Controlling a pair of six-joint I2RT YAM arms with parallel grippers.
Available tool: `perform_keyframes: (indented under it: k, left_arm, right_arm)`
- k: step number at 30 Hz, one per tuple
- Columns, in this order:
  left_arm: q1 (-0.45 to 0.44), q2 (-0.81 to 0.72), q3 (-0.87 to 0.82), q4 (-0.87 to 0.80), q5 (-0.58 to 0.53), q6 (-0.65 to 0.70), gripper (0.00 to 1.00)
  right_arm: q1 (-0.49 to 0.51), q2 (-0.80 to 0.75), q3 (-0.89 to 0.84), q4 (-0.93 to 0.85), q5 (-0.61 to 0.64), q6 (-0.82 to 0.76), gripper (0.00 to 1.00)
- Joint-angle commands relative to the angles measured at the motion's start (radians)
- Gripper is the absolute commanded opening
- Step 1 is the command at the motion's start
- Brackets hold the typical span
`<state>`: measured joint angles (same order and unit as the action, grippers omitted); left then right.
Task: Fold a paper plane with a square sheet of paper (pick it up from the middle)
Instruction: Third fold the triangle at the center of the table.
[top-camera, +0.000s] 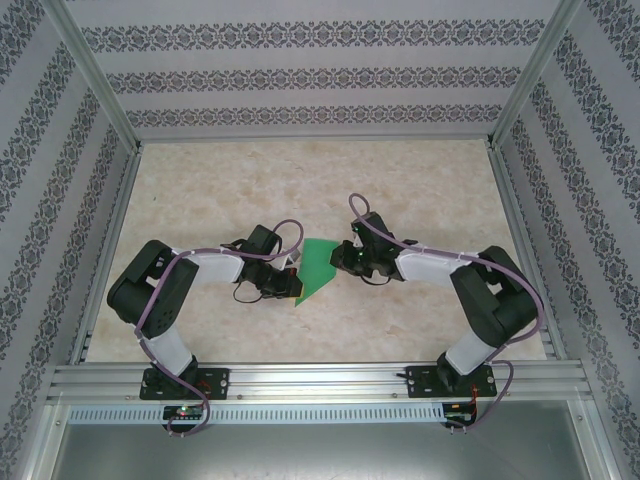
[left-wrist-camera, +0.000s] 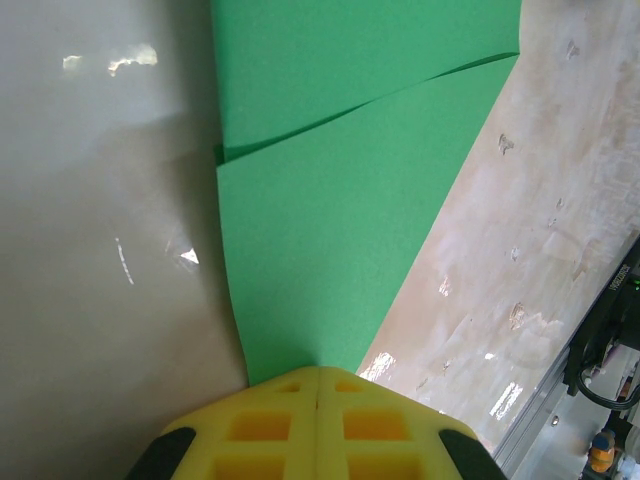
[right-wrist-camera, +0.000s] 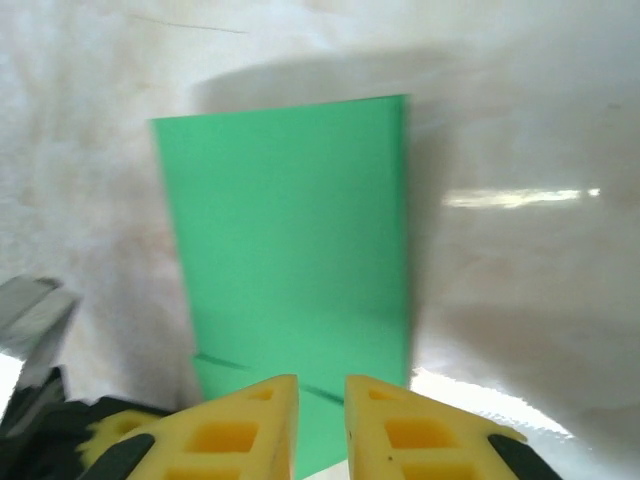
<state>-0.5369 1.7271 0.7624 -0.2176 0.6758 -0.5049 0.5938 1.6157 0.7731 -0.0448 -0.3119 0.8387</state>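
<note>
A: Left claw?
B: left claw (left-wrist-camera: 318, 375) is clenched, yellow fingers (left-wrist-camera: 260, 430) flush together with no gap. The tips sit over the narrow end of the paper (left-wrist-camera: 340, 260), on its face. The paper isn't edge-on in the seam, so it's not pinched. Can't tell whether the tips press on it or only touch.
A: Right?
B: right claw (right-wrist-camera: 320, 400) is released by a crack. There's a thin slot between the fingers with green showing through and nothing in it. The tips hang over the paper's near short end. Contact unclear.
A: Where's the paper?
B: Flat on the table (top-camera: 420, 190). In the top view the left claw is at its near-left corner and the right claw at its right edge.
A: Edges?
B: Folded and layered. Left wrist cam: an upper flap edge runs diagonally across the paper, with a dark gap under its left end. Right wrist cam: long sides straight and about parallel, far end square, a faint crease just ahead of the tips.
A: Room?
B: Wide stretch of table beyond the paper toward the far wall (top-camera: 300, 70). Side walls are well apart from the paper. The near rail (top-camera: 320, 380) is closer to it than the far wall is. Arms flank the paper left and right, with open table nearer than the paper.
</note>
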Motion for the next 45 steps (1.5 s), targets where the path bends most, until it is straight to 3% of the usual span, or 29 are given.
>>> perform_keyframes:
  k: [1, 13, 22, 29, 33, 41, 45]
  left_arm:
    - [0.003, 0.048, -0.04, -0.112, -0.125, 0.023, 0.03]
    - [0.002, -0.022, 0.002, -0.16, -0.094, 0.016, 0.05]
    - [0.002, -0.189, 0.142, -0.233, -0.033, 0.01, 0.21]
    - [-0.008, -0.013, 0.211, -0.154, 0.129, -0.018, 0.2]
    - [-0.021, 0.076, 0.228, -0.118, 0.149, -0.028, 0.19]
    - [-0.022, 0.135, 0.177, -0.163, 0.033, 0.01, 0.15]
    - [-0.02, 0.122, 0.094, -0.151, 0.027, 0.022, 0.14]
  right_arm:
    - [0.044, 0.005, 0.018, 0.03, 0.005, 0.002, 0.21]
    - [0.092, 0.203, 0.023, 0.079, 0.01, 0.052, 0.12]
    - [0.098, 0.219, 0.015, 0.052, 0.017, 0.048, 0.1]
    - [0.098, 0.241, 0.024, 0.067, 0.022, 0.06, 0.1]
    - [0.103, 0.251, 0.023, 0.076, 0.023, 0.07, 0.1]
    - [0.101, 0.247, 0.011, 0.058, 0.034, 0.069, 0.1]
    - [0.095, 0.237, 0.02, 0.021, 0.046, 0.052, 0.1]
